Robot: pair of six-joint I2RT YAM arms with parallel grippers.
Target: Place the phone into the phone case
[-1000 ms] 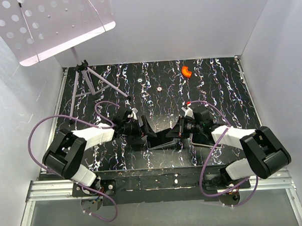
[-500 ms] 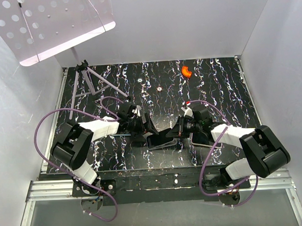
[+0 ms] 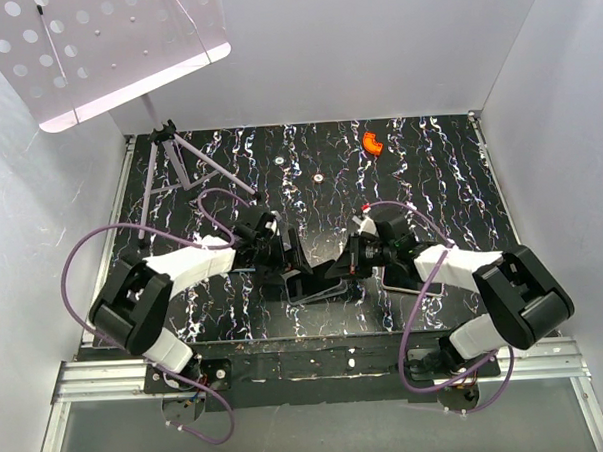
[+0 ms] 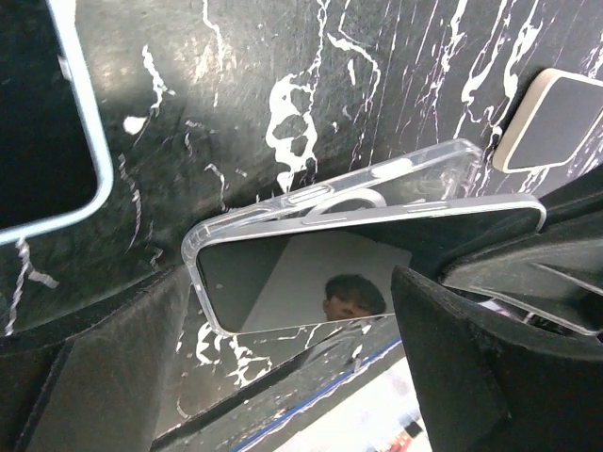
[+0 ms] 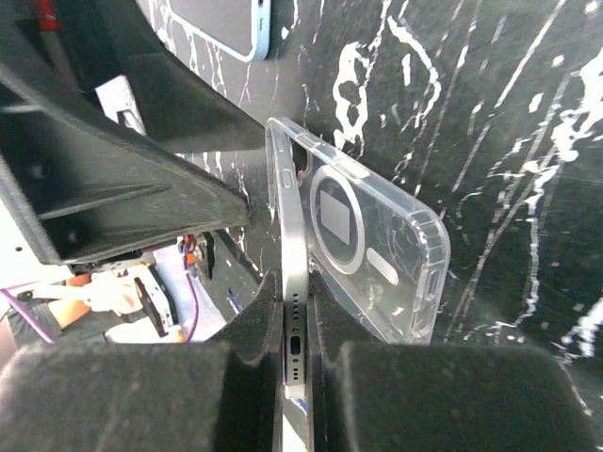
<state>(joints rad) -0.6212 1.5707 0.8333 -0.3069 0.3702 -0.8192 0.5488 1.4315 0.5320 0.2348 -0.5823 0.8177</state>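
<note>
The right gripper is closed tight on the phone. It pinches the thin bottom end, where the charging port is, between its two dark pads. The phone is lifted above the black marbled table, near the front middle between the two arms, and the right wrist camera sees it from its edge.

The clear case sits against the back of the phone but is not fully on. At the far end the case and the phone meet. At the end near the right gripper they stand apart, so the case is at an angle to the phone.

The left gripper has its fingers spread wide, both on the screen side of the phone and case. Whether its pads touch them cannot be told.

A second phone with a pale blue rim lies flat on the table nearby.
</note>
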